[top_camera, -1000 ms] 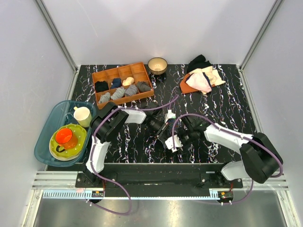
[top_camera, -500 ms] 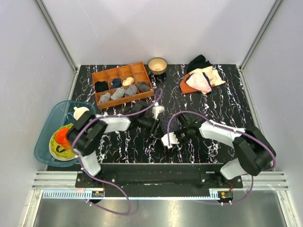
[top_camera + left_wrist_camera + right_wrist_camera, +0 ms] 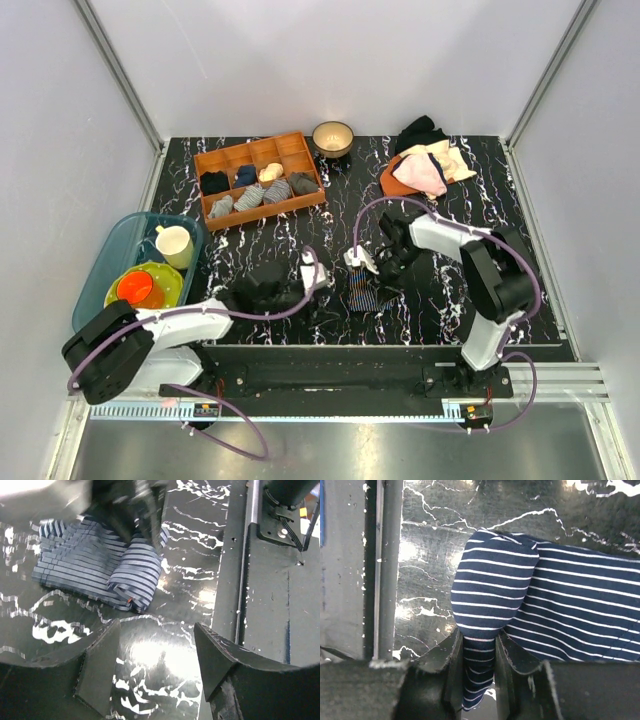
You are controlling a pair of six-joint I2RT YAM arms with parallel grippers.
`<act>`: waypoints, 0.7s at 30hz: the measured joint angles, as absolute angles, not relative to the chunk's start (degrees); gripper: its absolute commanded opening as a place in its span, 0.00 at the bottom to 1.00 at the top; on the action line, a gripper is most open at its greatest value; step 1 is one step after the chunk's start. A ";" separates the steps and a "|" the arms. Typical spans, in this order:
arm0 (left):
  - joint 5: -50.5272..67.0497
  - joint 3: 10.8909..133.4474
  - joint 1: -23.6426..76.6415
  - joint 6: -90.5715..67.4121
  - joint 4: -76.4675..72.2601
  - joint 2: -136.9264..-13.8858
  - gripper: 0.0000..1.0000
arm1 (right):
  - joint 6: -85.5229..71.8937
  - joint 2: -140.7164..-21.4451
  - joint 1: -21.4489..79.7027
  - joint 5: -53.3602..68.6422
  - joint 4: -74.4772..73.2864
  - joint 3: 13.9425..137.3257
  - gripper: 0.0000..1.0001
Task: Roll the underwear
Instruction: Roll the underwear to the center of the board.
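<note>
Reaching in from lower left of top view, left gripper (image 3: 318, 280) sits low over the worktop (image 3: 450, 300), fingers (image 3: 97, 665) spread wide, nothing btwn them. Underwear (image 3: 362, 297) just right of it, near frame ctr, lying on worktop. Navy w/ pale stripes; end nearest left gripper curled into a partial roll, rest flat. Right gripper (image 3: 363, 262) at its lower right corner, fingers (image 3: 512, 674) pinching a fold of the cloth (wrist view).

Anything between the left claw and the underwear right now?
Nothing visible. Only bare table lies between the open left claw and the underwear; the right claw pinches a fold of it.
</note>
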State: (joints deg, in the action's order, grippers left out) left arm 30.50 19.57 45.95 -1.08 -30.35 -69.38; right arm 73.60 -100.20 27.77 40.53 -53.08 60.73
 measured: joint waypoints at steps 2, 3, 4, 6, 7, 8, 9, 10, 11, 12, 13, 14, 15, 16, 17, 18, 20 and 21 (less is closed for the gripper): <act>28.77 22.72 49.93 4.25 -26.65 -70.37 0.64 | 73.34 -104.16 26.41 42.22 -56.14 63.09 0.24; 27.99 24.53 51.13 6.24 -25.41 -71.33 0.64 | 73.19 -105.82 25.91 43.09 -57.60 64.12 0.24; 27.29 26.74 52.31 8.45 -23.92 -72.73 0.65 | 73.08 -107.13 25.45 43.62 -58.72 64.93 0.25; 25.45 31.90 54.46 12.75 -21.08 -76.51 0.65 | 72.93 -109.21 24.64 44.80 -60.82 66.43 0.25; 24.51 34.79 55.13 15.25 -19.33 -78.22 0.65 | 72.88 -109.93 24.32 45.21 -61.65 67.05 0.25; 24.18 35.68 55.79 16.05 -18.72 -79.83 0.65 | 72.82 -110.52 24.03 45.60 -62.37 67.57 0.25; 23.59 37.50 56.58 17.80 -17.10 -81.60 0.65 | 72.73 -111.07 23.81 45.87 -63.09 68.01 0.25; 23.09 39.40 57.34 19.35 -15.75 -83.72 0.65 | 72.71 -111.53 23.59 46.11 -63.64 68.38 0.25; 22.65 40.84 58.00 20.62 -14.76 -85.69 0.65 | 72.60 -111.92 23.49 46.22 -64.16 68.71 0.25; 22.13 42.02 58.61 21.78 -13.65 -87.37 0.65 | 72.53 -112.20 23.42 46.30 -64.42 68.90 0.25; 21.74 42.83 59.07 22.74 -12.53 -88.79 0.65 | 72.49 -112.51 23.33 46.48 -64.73 69.12 0.26; 21.32 43.64 59.53 23.86 -11.33 -90.28 0.65 | 72.44 -112.64 23.31 46.59 -64.86 69.21 0.26; 20.93 44.23 59.92 24.69 -10.26 -91.44 0.65 | 72.31 -112.71 23.29 46.63 -64.99 69.21 0.27; 20.64 44.60 60.20 25.47 -9.34 -92.44 0.64 | 72.27 -112.73 23.27 46.65 -65.21 69.21 0.27; 20.32 44.97 60.42 26.24 -8.67 -93.23 0.62 | 72.16 -112.75 23.27 46.65 -65.32 69.21 0.28; 19.70 45.45 60.60 27.11 -8.34 -94.04 0.62 | 72.12 -112.84 23.27 46.63 -65.32 69.21 0.28; 18.44 46.76 60.84 28.01 -7.62 -95.26 0.58 | 72.07 -113.12 23.24 46.63 -65.39 69.23 0.30; 17.63 47.40 60.95 28.29 -7.27 -95.79 0.57 | 72.05 -113.19 23.24 46.63 -65.41 69.23 0.31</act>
